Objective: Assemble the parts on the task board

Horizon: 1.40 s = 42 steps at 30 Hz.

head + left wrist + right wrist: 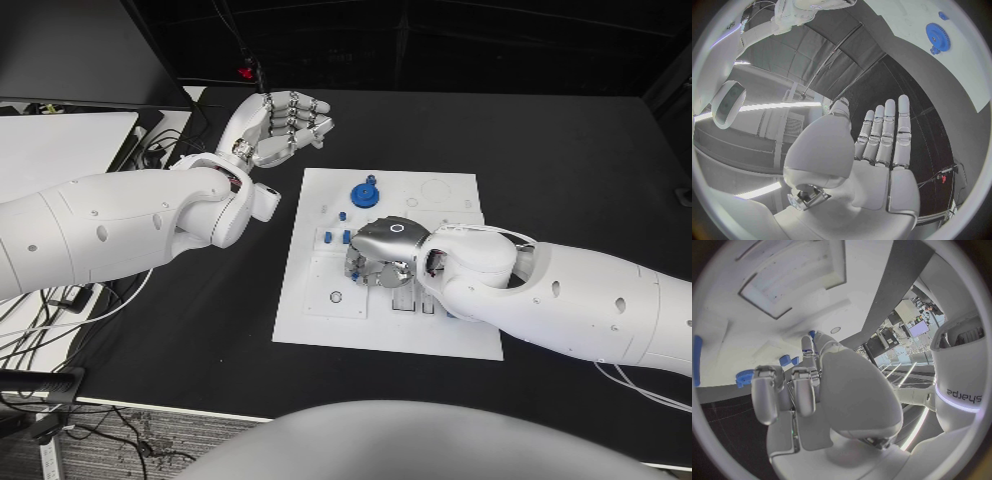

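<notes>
**Right hand down on the board, left one idle**

The task board (325,320) sits mid-bench, blue gear (365,194) near its far edge. Right hand (384,252) hovers fingers-down over the small blue parts (336,237); can't tell if it's holding one. Left hand (284,122) is spread and holding nothing, off the board. I'd go slow and line up before pressing.

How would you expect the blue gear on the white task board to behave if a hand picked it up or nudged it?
The blue gear looks like rigid moulded plastic, so probably stiff and light. It lies flat on the task board, so a nudge would likely slide it, not tip it. Set on its toothed round edge, it could roll. Whether a peg holds it cannot be told.
</notes>
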Motion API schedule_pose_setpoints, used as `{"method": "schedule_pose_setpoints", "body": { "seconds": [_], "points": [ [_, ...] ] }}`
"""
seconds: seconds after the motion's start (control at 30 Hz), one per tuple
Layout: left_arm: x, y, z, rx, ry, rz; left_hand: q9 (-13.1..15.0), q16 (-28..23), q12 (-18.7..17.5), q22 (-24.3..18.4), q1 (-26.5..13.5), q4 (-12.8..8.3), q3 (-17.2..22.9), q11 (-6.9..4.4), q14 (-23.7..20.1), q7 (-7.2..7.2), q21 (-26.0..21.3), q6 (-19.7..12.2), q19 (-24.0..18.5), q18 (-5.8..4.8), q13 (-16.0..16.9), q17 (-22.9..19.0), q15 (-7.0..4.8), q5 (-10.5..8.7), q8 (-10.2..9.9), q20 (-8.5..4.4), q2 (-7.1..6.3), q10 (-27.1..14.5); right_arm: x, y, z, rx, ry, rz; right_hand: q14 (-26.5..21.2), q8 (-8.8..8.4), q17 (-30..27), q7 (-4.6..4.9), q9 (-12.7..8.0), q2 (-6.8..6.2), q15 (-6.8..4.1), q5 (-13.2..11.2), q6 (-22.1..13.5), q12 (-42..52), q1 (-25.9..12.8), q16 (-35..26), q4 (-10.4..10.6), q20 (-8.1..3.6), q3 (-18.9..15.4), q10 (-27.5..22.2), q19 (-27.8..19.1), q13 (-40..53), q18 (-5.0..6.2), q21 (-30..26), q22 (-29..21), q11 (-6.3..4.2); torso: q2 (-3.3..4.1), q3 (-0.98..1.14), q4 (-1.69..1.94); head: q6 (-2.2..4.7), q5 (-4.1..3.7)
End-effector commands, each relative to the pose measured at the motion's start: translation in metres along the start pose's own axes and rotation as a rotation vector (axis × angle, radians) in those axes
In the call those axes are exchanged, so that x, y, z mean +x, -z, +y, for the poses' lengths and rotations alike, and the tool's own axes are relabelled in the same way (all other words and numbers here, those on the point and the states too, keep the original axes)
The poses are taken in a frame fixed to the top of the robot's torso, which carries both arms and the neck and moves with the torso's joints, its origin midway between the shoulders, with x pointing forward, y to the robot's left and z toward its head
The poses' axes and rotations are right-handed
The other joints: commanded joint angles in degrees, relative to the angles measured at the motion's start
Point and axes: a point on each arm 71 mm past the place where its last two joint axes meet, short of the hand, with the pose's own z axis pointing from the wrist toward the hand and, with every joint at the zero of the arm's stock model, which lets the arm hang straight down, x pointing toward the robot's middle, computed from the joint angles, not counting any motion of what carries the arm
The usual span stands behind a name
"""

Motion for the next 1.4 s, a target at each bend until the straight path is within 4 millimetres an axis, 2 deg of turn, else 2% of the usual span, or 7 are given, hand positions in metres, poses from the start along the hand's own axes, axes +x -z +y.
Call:
{"method": "schedule_pose_setpoints", "body": {
  "seconds": [0.03,0.23,0.4,0.7,0.93,1.03,1.4],
  "points": [
    [0.0,-0.001,-0.003,0.024,0.001,-0.004,-0.07,0.09,0.24,-0.08,-0.01,-0.03,-0.28,-0.13,0.34,1.68,0.01,-0.41,0.29,0.65,-0.09,-0.05,0.08,0.33,0.21,-0.1,0.54,-0.37,0.001,0.001,0.002,-0.008,0.023,0.011,6.04,-1.1,15.08,0.84,-0.25,-1.19,0.76,-0.79,-1.51,-0.23,-0.72,0.14,-0.1,0.54,0.11,-1.64,5.26,-0.07,0.12,-0.28,13.95,0.45,-0.03,-0.01,-0.01,0.01,-0.09],
    [0.0,-0.001,-0.003,0.024,0.002,-0.003,-0.07,0.09,0.24,-0.08,-0.01,-0.03,-0.28,-0.13,0.34,1.68,0.01,-0.41,0.29,0.65,-0.09,-0.05,0.08,0.33,0.21,-0.1,0.54,-0.37,-0.002,0.002,0.002,-0.015,0.023,-0.047,6.04,-1.96,15.08,2.62,-0.35,-3.98,2.13,-2.41,-6.16,0.01,-3.71,0.14,0.78,1.61,-1.54,-5.26,5.17,0.04,0.17,-0.51,13.81,2.04,-0.04,-0.02,-0.02,0.01,-0.26],
    [0.0,-0.001,-0.003,0.024,0.003,-0.002,-0.07,0.09,0.24,-0.08,-0.01,-0.03,-0.28,-0.13,0.34,1.68,0.01,-0.41,0.29,0.65,-0.09,-0.05,0.08,0.33,0.21,-0.1,0.54,-0.37,-0.008,0.007,0.002,-0.022,0.012,-0.159,6.04,-1.88,15.08,3.5,-0.29,-4.59,2.79,-3.07,-8.84,0.38,-5.3,0.14,0.61,2.33,-3.11,-7.54,5.26,0.15,0.09,-0.21,13.99,2.83,-0.02,-0.02,-0.06,0.01,-0.38],
    [0.004,0.001,-0.004,0.018,0.024,0.006,-0.09,0.18,0.31,-0.12,0.14,-0.03,-0.29,-0.14,0.33,1.67,0.0,-0.44,0.35,0.64,-0.09,-0.16,0.07,0.38,0.24,-0.12,0.69,-0.39,-0.028,0.043,-0.008,-0.028,-0.116,-0.461,6.04,-1.74,15.08,3.91,-0.25,-4.19,3.06,-3.75,-10.76,1.07,-5.9,0.14,0.38,2.75,-3.98,-8.16,5.45,0.22,-0.04,0.3,14.29,3.11,-0.11,-0.05,0.04,0.01,-0.59],
    [-0.001,0.001,-0.002,0.013,0.015,-0.005,-0.12,0.04,0.52,-0.47,-0.37,0.05,-0.92,-0.03,-0.56,1.77,-0.48,-0.6,-0.1,0.51,-0.12,-0.77,0.26,0.16,0.32,-0.04,0.82,-0.64,-0.05,0.08,-0.04,0.079,-0.323,-0.493,6.04,-1.61,15.08,4.1,-0.18,-3.29,3.24,-5.17,-11.13,1.36,-6.12,0.14,0.47,3.02,-4.58,-9.31,4.93,0.2,0.36,-1.08,13.46,3.35,-0.09,-0.08,-0.18,0.01,-0.72],
    [-0.002,0.001,-0.001,0.012,0.016,-0.003,-0.14,-0.43,0.82,-1.45,-1.29,0.04,-1.97,0.22,-2.2,1.95,-1.87,-0.85,-1.5,0.35,-0.13,-2.07,0.68,-0.27,0.52,0.31,1.0,-1.12,-0.058,0.094,-0.054,0.119,-0.375,-0.497,6.04,-1.54,15.08,4.17,-0.15,-3.05,3.33,-6.67,-11.28,1.7,-6.73,0.14,0.92,3.16,-5.5,-9.69,4.44,0.24,0.72,-2.37,12.69,3.41,-0.03,-0.04,0.03,0.01,-1.12],
    [-0.001,0.001,0.0,0.012,0.024,0.008,-0.21,-3.25,1.22,-7.52,-8.23,0.08,-4.92,1.52,-9.2,3.13,-9.18,-3.39,-9.02,0.15,-0.13,-8.74,2.86,-4.84,1.01,2.72,0.97,-3.89,-0.056,0.116,-0.095,0.258,-0.37,-0.427,6.04,-1.5,15.08,4.13,-0.1,-2.59,3.38,-7.36,-11.59,1.98,-7.88,0.14,1.69,3.26,-9.05,-11.08,4.29,0.27,0.82,-2.73,12.43,3.5,0.01,0.01,0.04,0.01,-2.36]
  ]
}}
